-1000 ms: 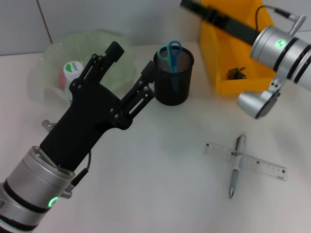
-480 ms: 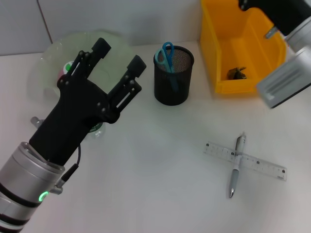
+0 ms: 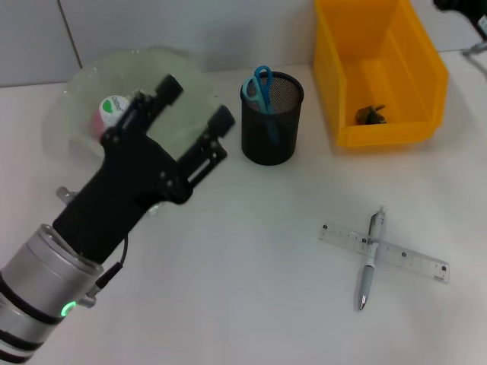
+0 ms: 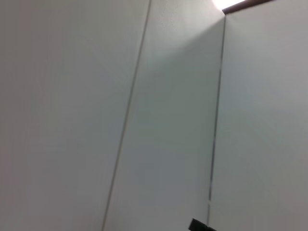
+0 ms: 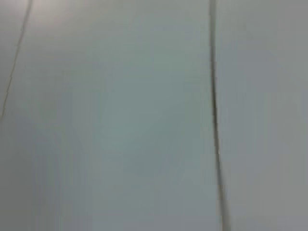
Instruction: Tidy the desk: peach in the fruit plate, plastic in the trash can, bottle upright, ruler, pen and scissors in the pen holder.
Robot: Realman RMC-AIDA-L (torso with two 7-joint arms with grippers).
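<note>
While the left gripper (image 3: pixel 190 103) hangs over the near edge of the fruit plate (image 3: pixel 80 84) with its two black fingers spread wide and nothing between them, the other things sit quietly on the white surface (image 3: pixel 251 289). The plate is pale green and see-through, out at about 10 o'clock in the head view. A pink thing, likely the peach (image 3: pixel 110 110), peeks out in the plate behind the gripper. A bit of clear bottle (image 3: pixel 152 204) shows under the arm, but how it stands is hidden.

The pen holder (image 3: pixel 272 118) is a black mesh cup near 12 o'clock. Blue-handled scissors (image 3: pixel 259 85) already stand in it, handles up.

The trash can (image 3: pixel 377 72) is a bright yellow box at about 1 o'clock, with a small dark scrap (image 3: pixel 370 114) lying on its floor.

At about 4 o'clock, the clear ruler (image 3: pixel 407 260) lies flat, and the silver pen (image 3: pixel 369 262) lies across it, so they make a cross.

Only a dark bit of the right arm (image 3: pixel 464 6) shows at the far top corner. Its gripper is out of sight. Both wrist views show only a plain grey wall.
</note>
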